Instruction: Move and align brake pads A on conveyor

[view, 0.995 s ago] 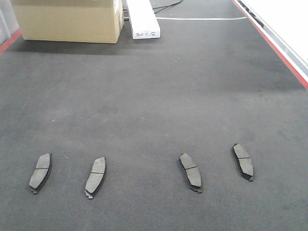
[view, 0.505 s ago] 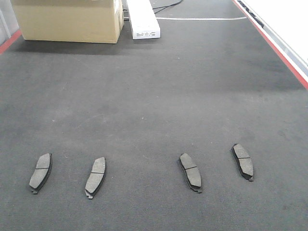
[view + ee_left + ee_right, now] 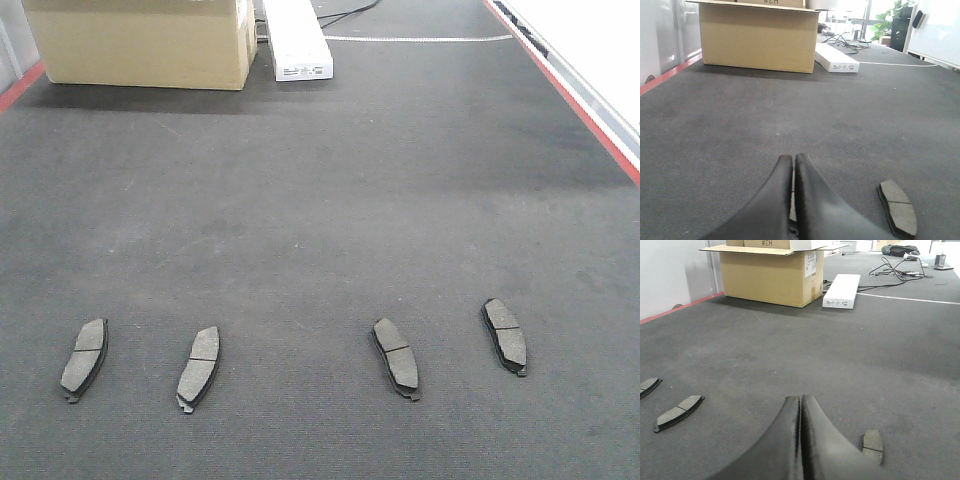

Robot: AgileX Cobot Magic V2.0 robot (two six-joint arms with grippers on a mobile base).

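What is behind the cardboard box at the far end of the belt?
Mostly hidden. The cardboard box blocks what lies directly behind it. Beside it on the conveyor lies a white rectangular case, with black cables trailing beyond that.

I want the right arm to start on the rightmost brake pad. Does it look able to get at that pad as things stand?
Probably yes. The pad lies flat on the conveyor just right of the right gripper, with nothing between them. The fingers are closed, so they would have to open first.
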